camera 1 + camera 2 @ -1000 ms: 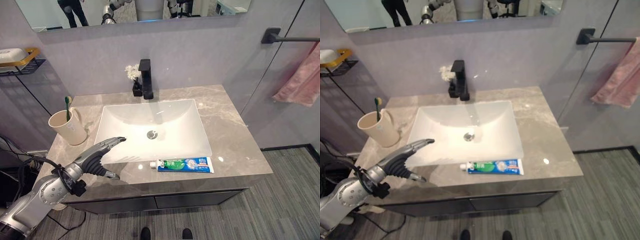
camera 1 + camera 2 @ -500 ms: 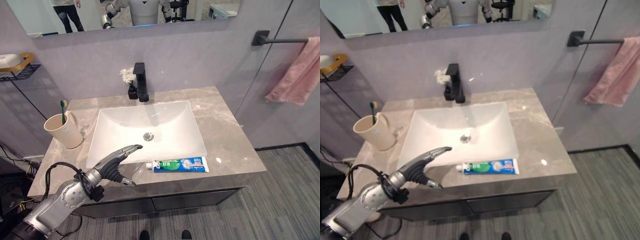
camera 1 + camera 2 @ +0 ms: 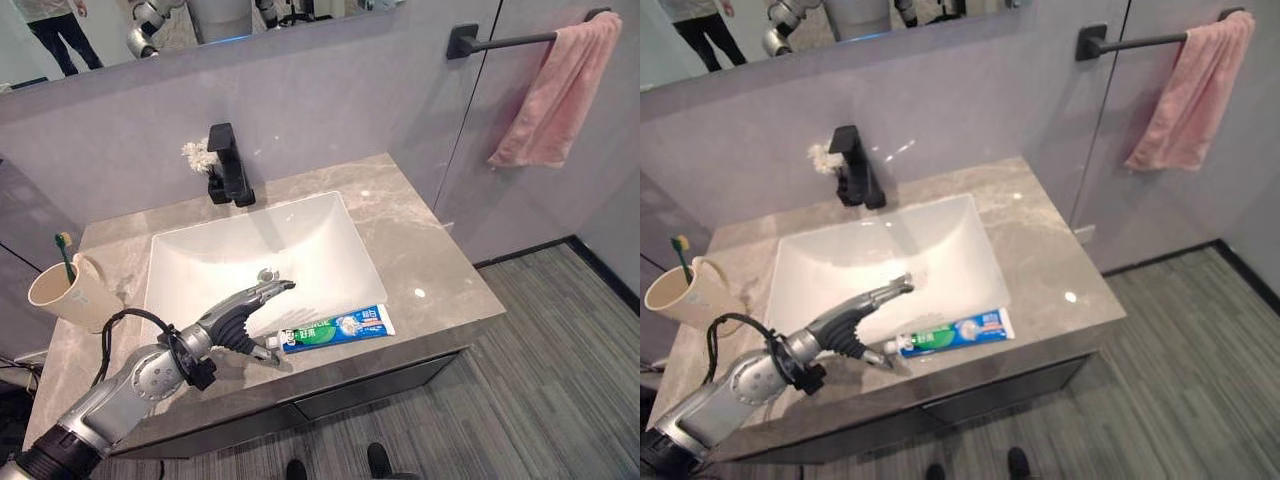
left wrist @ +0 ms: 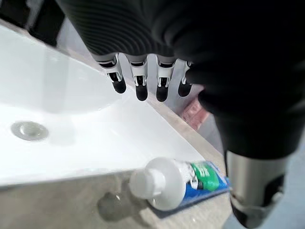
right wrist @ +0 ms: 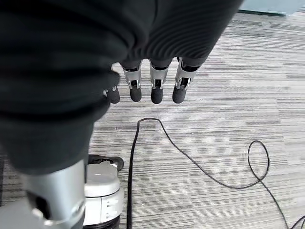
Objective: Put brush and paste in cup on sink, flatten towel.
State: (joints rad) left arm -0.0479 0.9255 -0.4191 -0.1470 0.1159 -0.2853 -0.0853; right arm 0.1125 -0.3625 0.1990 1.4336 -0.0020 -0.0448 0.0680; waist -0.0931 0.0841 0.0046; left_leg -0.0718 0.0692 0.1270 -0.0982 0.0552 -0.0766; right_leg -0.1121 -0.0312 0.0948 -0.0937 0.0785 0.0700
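My left hand (image 3: 238, 322) reached out open and empty at lower left, thumb tip just beside the toothpaste tube's (image 3: 337, 328) white cap end. The tube lay flat on the counter's (image 3: 440, 270) front edge, lower centre. I judged the grasp needed fingers over the cap end and the thumb under the soft blue-green body. The toothbrush (image 3: 65, 254) already stood in the beige cup (image 3: 70, 293), far left. The pink towel (image 3: 555, 92) hung bunched on the black bar (image 3: 505, 39), upper right. My right hand (image 5: 143, 81) was relaxed, empty.
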